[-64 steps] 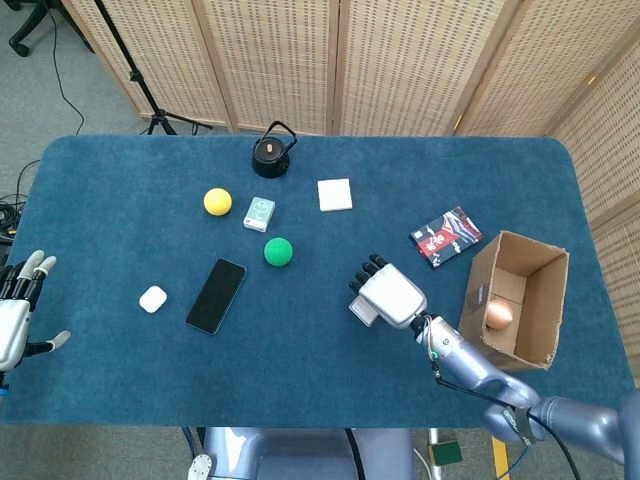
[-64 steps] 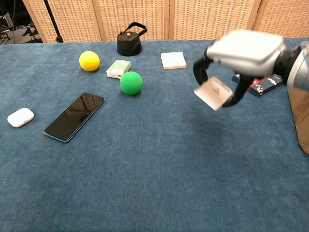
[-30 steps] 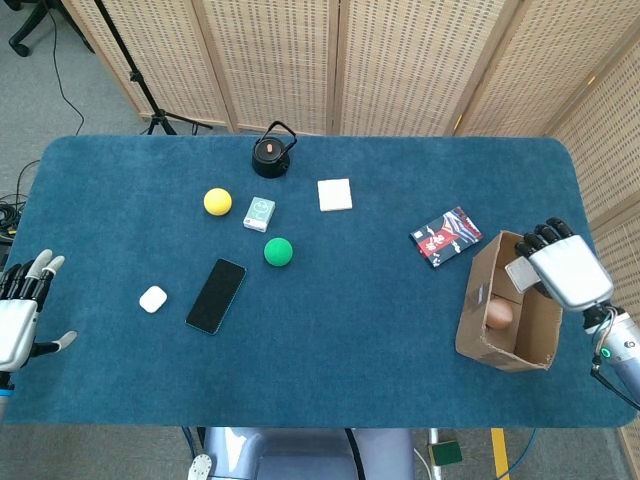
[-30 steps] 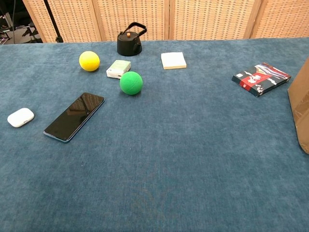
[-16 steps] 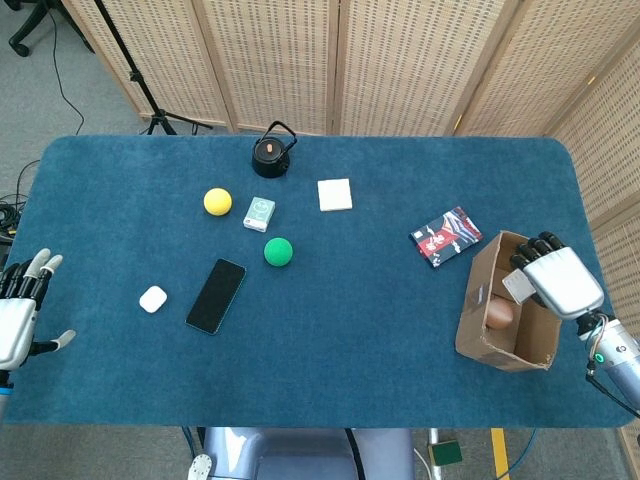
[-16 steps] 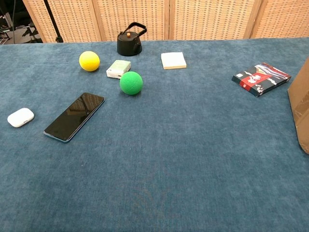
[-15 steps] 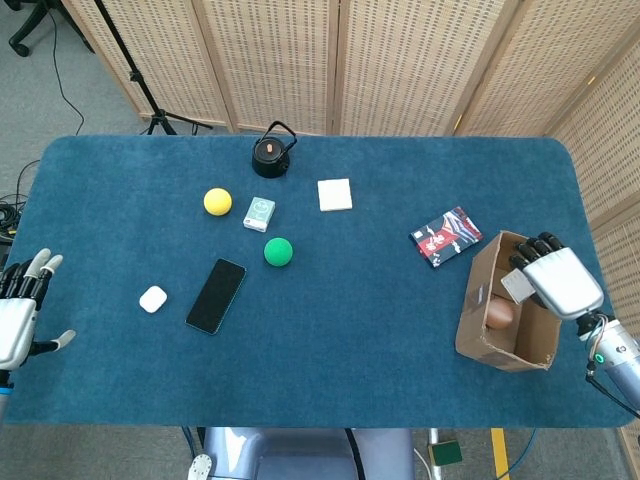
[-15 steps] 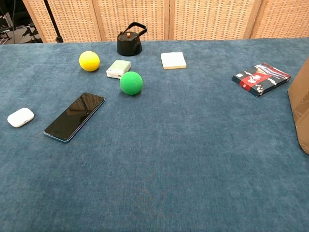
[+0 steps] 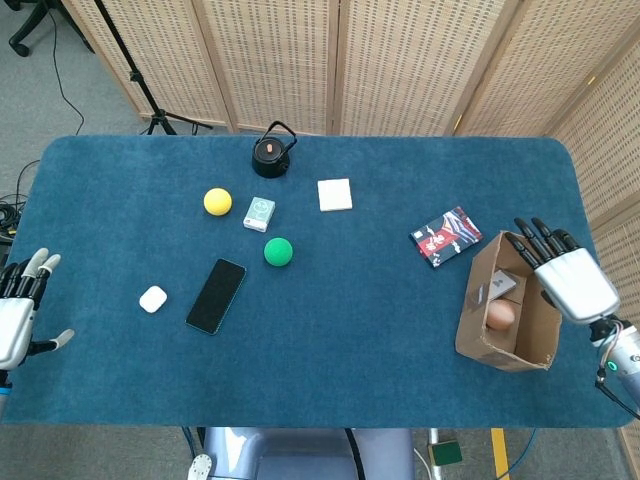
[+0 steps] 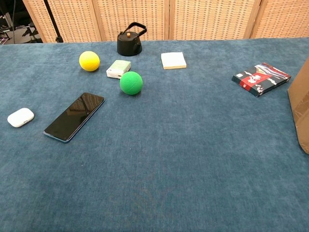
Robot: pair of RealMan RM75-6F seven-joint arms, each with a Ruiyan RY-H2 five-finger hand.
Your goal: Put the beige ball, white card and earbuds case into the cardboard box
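The cardboard box (image 9: 535, 346) stands open at the table's right end; only its brown wall (image 10: 301, 104) shows in the chest view. Inside it lie the beige ball (image 9: 499, 316) and, just above the ball, the white card (image 9: 503, 287). My right hand (image 9: 566, 276) hovers over the box's right rim with its fingers spread and nothing in them. The white earbuds case (image 9: 152, 299) lies at the near left of the table (image 10: 20, 117), beside a black phone. My left hand (image 9: 17, 312) hangs off the table's left edge, fingers apart and empty.
A black phone (image 9: 216, 295), green ball (image 9: 278, 251), yellow ball (image 9: 217, 201), small green-white box (image 9: 259, 213), white notepad (image 9: 335, 194) and black kettle (image 9: 270, 153) are spread over the left and middle. A red-black packet (image 9: 446, 236) lies just left of the box.
My right hand carried the card from mid-table to over the box, then spread its fingers; the card now lies in the box. The left hand stayed put.
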